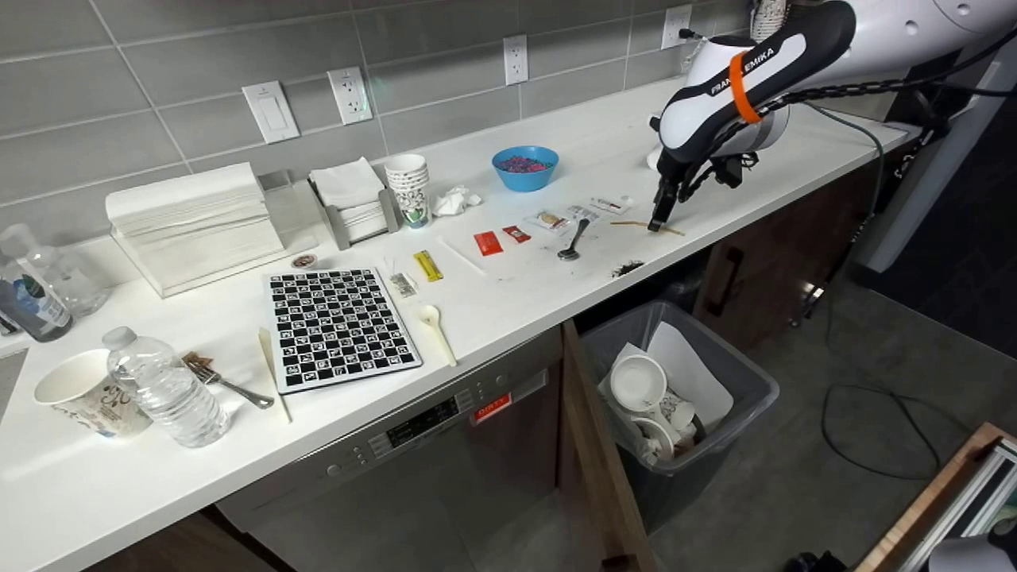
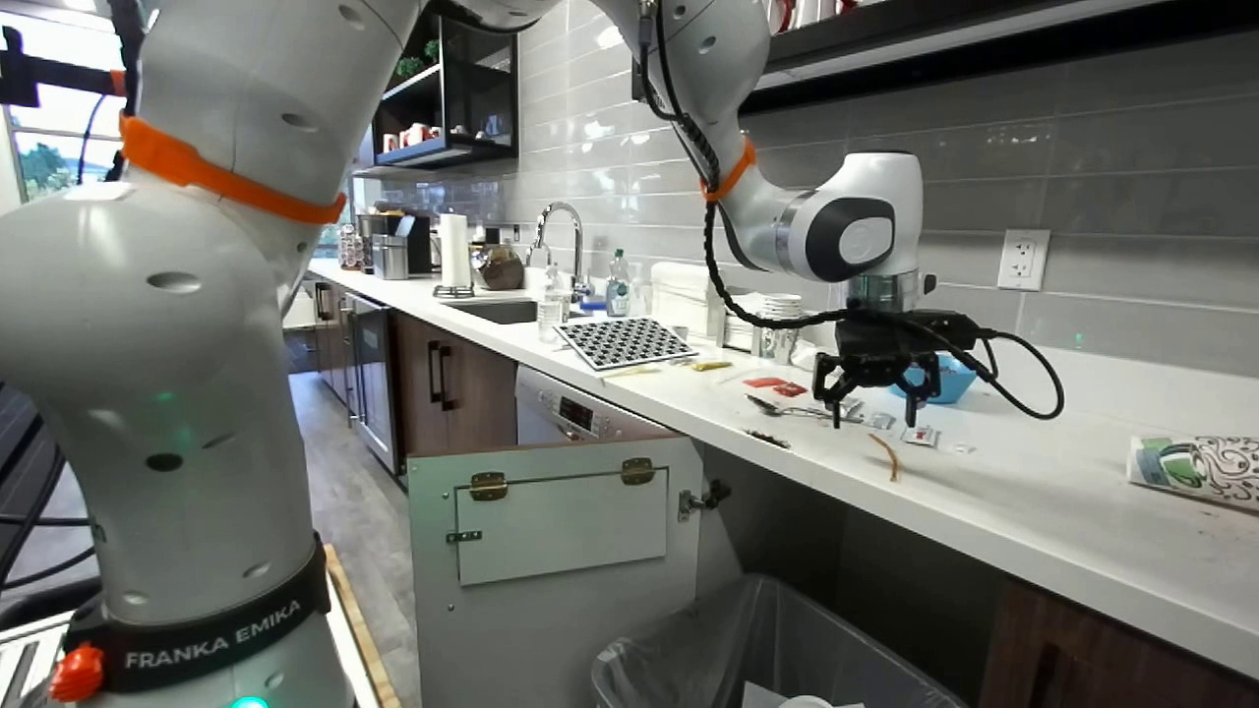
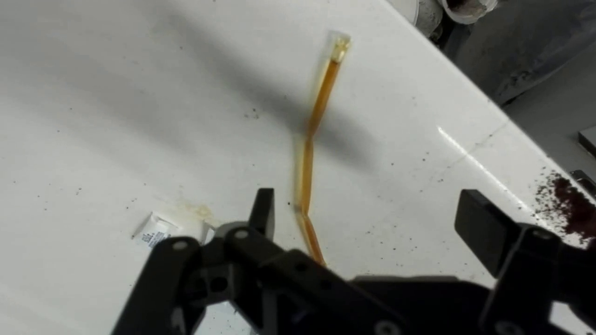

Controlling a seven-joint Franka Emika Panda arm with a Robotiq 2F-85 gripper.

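While our gripper (image 2: 873,420) hangs above the counter (image 2: 1033,482), its fingers well apart, we see the straw (image 3: 307,172) lying on it just below: thin, amber, kinked in two places, with a pale, clear tip. Farther off, we find dark crumbs (image 3: 575,204) by the counter's edge, then a blue bowl (image 1: 524,181).

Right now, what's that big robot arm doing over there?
The robot arm holds its gripper open and empty above the white counter. Nearest to it seems to be a thin, bent, amber stick, lying on the counter. Dark crumbs lie near the counter's edge, and an open bin below has paper cups inside.
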